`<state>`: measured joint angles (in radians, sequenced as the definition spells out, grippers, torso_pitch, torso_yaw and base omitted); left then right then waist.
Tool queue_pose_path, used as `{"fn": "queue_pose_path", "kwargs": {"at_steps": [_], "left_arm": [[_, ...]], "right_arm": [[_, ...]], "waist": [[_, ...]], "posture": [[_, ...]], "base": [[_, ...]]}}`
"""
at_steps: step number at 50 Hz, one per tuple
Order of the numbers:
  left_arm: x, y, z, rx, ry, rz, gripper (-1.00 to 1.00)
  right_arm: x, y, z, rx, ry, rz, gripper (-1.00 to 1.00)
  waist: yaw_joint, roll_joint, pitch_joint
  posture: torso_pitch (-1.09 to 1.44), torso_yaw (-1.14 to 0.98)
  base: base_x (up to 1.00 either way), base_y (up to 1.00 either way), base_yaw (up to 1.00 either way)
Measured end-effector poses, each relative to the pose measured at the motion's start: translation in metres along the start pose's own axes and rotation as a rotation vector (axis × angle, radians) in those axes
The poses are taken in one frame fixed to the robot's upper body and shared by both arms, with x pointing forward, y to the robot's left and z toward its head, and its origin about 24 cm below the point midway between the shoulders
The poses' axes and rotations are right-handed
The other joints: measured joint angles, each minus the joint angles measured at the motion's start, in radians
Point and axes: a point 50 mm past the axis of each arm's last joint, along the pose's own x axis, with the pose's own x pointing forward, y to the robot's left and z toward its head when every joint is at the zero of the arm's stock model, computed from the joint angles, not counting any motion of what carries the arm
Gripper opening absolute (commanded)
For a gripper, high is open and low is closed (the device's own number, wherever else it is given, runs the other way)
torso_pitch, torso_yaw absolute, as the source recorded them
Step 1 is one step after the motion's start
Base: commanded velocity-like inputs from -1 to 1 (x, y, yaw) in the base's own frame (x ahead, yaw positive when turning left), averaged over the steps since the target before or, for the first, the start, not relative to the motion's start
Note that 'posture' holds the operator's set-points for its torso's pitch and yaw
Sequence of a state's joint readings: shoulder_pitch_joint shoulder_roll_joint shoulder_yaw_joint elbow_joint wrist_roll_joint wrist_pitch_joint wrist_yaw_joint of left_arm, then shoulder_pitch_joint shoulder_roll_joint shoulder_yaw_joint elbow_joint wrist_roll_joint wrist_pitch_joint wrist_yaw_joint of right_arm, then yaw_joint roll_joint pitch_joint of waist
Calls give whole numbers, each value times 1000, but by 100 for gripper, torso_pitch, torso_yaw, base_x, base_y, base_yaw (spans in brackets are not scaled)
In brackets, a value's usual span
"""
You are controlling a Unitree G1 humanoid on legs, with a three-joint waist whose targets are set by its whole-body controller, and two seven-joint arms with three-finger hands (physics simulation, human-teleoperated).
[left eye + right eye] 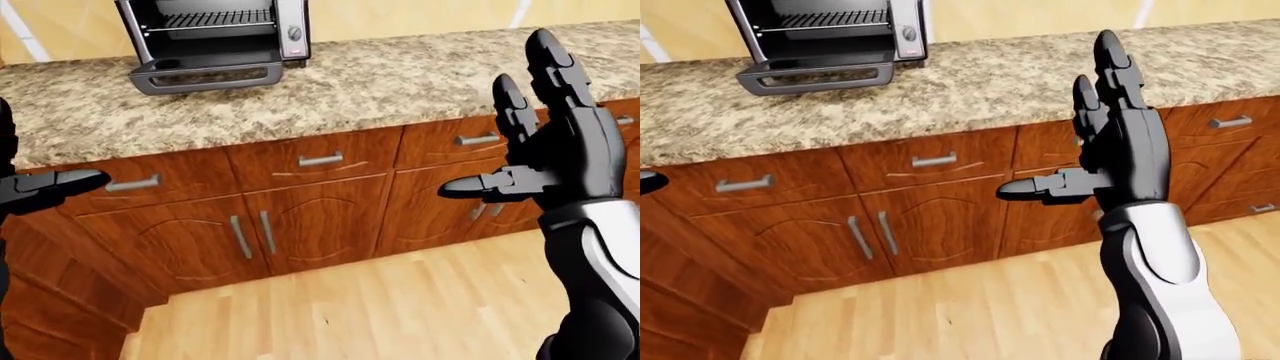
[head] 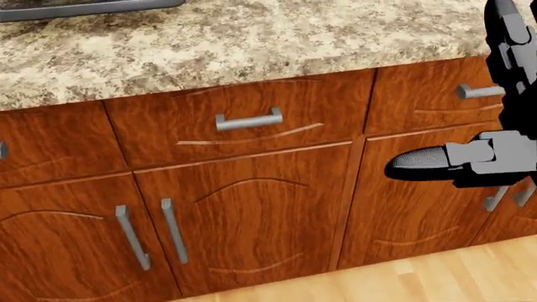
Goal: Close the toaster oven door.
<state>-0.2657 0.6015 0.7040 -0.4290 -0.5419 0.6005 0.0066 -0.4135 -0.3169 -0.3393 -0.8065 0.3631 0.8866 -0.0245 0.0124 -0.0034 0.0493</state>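
A speckled beige-and-brown granite countertop runs across the scene from left to right, its rounded edge overhanging the units below. Beneath it stands a run of reddish-brown wood-grain base cabinets. The upper row consists of drawers, each with a horizontal brushed-metal bar handle. The lower row consists of doors with arched raised panels; two adjacent doors meet at the centre, with a pair of vertical grey bar handles set just beside the seam. A light maple plank floor lies at the near side. A pale yellow wall rises on the far side of the countertop.
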Motion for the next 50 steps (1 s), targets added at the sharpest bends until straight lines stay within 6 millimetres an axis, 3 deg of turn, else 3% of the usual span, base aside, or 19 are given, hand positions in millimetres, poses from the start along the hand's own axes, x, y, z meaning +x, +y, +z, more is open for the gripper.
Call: {"fn": "queue_pose_path", "kwargs": {"at_steps": [2, 4, 7, 11, 15, 16, 18, 20, 23, 26, 28, 31, 33, 37, 39, 44, 50], "left_arm": [[1, 4, 4, 4, -11, 7, 100], [2, 4, 3, -4, -6, 5, 100], [6, 8, 3, -5, 13, 8, 100], [8, 15, 10, 3, -16, 36, 100], [8, 18, 17, 11, -47, 42, 100], [7, 20, 16, 10, -45, 50, 100], [6, 23, 9, 4, -17, 65, 100], [6, 24, 6, 4, 5, 71, 100], [7, 23, 10, 9, -12, 66, 100], [7, 22, 16, 14, -37, 56, 100], [7, 19, 13, 3, -33, 43, 100], [8, 17, 8, -2, 2, 27, 100], [9, 18, 10, -1, -1, 33, 100], [8, 21, 18, 8, -40, 45, 100], [8, 21, 20, 10, -50, 47, 100], [8, 27, 11, 3, -8, 79, 100], [8, 25, 19, 10, -39, 66, 100]], "right_arm": [[1, -1, 4, -2, -14, 0, 100], [1, -5, 2, -3, 0, -18, 100], [2, -9, 0, -4, 23, -43, 100], [3, -8, 9, -7, -9, -35, 100], [3, -6, 12, -2, -25, -28, 100], [4, -4, 10, 7, -15, -18, 100], [4, -2, 6, 11, 11, 3, 100], [4, -2, 6, 12, 18, 6, 100], [5, -3, 11, 9, -7, -4, 100], [4, -3, 17, 6, -33, -8, 100], [4, -6, 16, 6, -25, -22, 100], [5, -10, 10, 7, 13, -46, 100], [6, -9, 12, 4, 6, -44, 100], [5, -8, 17, 3, -26, -36, 100], [5, -8, 17, 4, -28, -32, 100], [6, -2, 11, 18, 13, 8, 100], [5, -4, 20, 10, -34, -10, 100]], "waist": [[1, -39, -9], [-15, -20, -3], [-23, -22, -5], [-21, 20, 3], [-26, 86, -3], [-20, 76, 1], [-11, 77, 8], [-7, 67, 3], [-5, 24, 3], [0, -34, 3], [-17, -18, 6], [-26, -22, -1], [-25, -10, -4], [-30, 42, 5], [-31, 85, -3], [-8, 66, 5], [-5, -10, 7]], "posture": [[0, 0], [0, 0], [0, 0], [0, 0], [0, 0], [0, 0], [0, 0], [0, 0], [0, 0], [0, 0], [0, 0], [0, 0], [0, 0], [0, 0], [0, 0], [0, 0], [0, 0]], "base": [[17, 0, 0], [16, 0, 0], [17, 0, 0], [17, 0, 0], [17, 0, 0], [16, 0, 0], [17, 0, 0], [17, 3, 0], [17, 12, 0], [16, 15, 0], [17, 14, 0], [16, 14, 0], [17, 14, 0], [17, 16, 0], [17, 18, 0], [17, 20, 0], [17, 21, 0]]}}
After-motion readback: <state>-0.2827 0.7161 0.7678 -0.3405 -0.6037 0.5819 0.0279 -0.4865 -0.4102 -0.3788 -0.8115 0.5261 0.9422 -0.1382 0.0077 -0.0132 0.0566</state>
